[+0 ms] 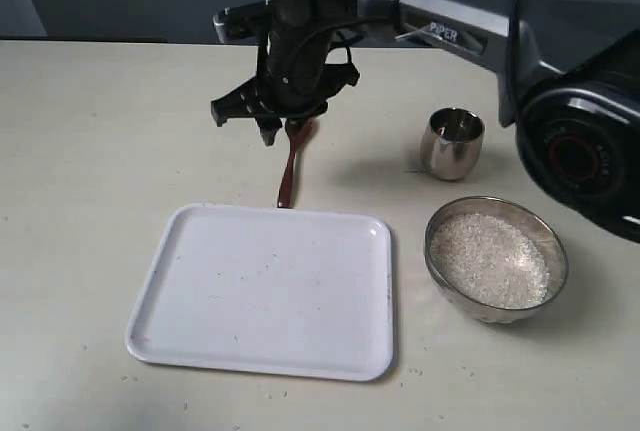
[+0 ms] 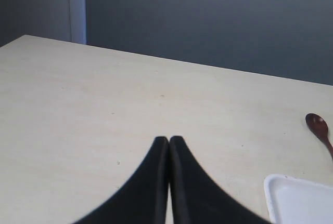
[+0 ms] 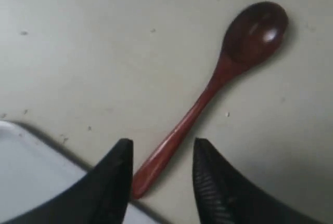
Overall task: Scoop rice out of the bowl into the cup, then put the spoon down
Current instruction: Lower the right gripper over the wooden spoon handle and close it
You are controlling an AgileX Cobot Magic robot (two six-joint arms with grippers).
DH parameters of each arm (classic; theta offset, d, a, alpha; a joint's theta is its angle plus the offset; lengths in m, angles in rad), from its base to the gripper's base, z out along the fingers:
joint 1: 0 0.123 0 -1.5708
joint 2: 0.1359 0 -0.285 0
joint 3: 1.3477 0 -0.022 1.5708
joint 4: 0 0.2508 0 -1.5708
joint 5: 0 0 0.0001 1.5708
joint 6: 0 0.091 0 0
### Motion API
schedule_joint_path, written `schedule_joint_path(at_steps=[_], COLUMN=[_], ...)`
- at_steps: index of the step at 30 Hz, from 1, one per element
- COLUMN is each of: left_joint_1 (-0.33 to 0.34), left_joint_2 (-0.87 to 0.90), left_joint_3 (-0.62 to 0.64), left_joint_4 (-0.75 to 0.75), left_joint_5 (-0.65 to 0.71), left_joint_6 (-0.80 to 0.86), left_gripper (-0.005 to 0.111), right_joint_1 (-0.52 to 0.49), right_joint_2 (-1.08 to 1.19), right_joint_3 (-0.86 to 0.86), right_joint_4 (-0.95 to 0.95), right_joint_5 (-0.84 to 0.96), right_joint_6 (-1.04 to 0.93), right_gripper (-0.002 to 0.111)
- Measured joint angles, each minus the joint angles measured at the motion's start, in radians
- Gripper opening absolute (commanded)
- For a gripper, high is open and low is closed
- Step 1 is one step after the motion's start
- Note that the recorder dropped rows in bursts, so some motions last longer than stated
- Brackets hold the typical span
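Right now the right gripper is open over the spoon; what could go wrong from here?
1. The spoon has its handle end at the rim of the tray, near one finger of the right gripper; coming down could catch the rim and shift the tray.
2. The slim handle lies flat on the table, so the gripper might scrape the table or pinch it off-centre.
3. The cup stands close to the bowl; a careless swing could tip it.
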Motion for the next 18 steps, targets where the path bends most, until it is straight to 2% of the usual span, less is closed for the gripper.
schedule_joint_path(at_steps=[6, 18], left_joint_1=[0.0, 0.0], left_joint_2=[0.0, 0.0], left_joint_3=[0.0, 0.0], left_joint_4=[0.0, 0.0], left_joint_5=[0.0, -0.001], left_joint_6=[0.0, 0.0], left_gripper=[0.001, 0.001], right_joint_1=[0.0, 0.0], right_joint_2=[0.067, 0.101], right_joint_3=[0.0, 0.0], right_joint_4=[-0.046, -0.014], right_joint_5=[0.016, -0.001], right_joint_6=[0.067, 0.094], right_gripper=[0.041, 0.041])
